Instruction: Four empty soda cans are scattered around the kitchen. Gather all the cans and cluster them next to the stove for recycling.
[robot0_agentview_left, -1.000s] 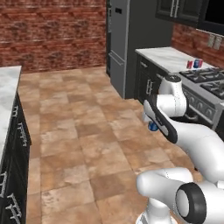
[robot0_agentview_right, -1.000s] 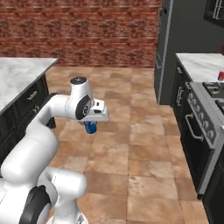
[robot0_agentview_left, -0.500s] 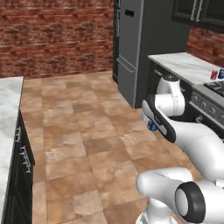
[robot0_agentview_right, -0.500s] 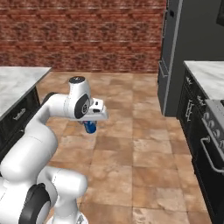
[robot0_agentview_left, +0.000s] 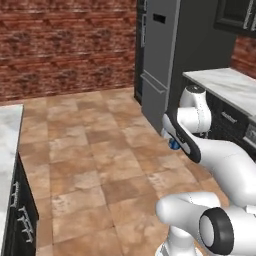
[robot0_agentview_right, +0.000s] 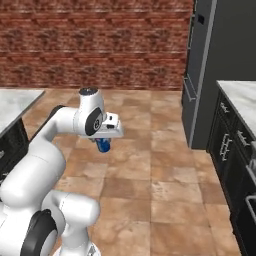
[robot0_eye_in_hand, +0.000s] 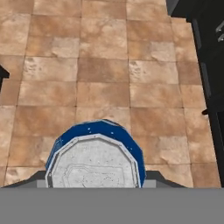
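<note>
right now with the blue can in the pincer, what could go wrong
1. The blue can hangs over bare tile floor; the pincer grips it near its top, so a jolt could drop it.
2. The arm sits close to the dark cabinets and fridge; a wide swing or turn might clip them.
3. Only the stove's edge is in sight, so the carry may be long.

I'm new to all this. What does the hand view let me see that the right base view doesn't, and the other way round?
Only the hand view looks down on the silver top of the blue soda can, with the tiled floor spread beneath it. Only the right base view gives the room: the red brick wall, the tall grey fridge, marble counters on both sides, and the white arm carrying the can at its pincer. Both share the blue can, the floor and dark cabinet fronts.
</note>
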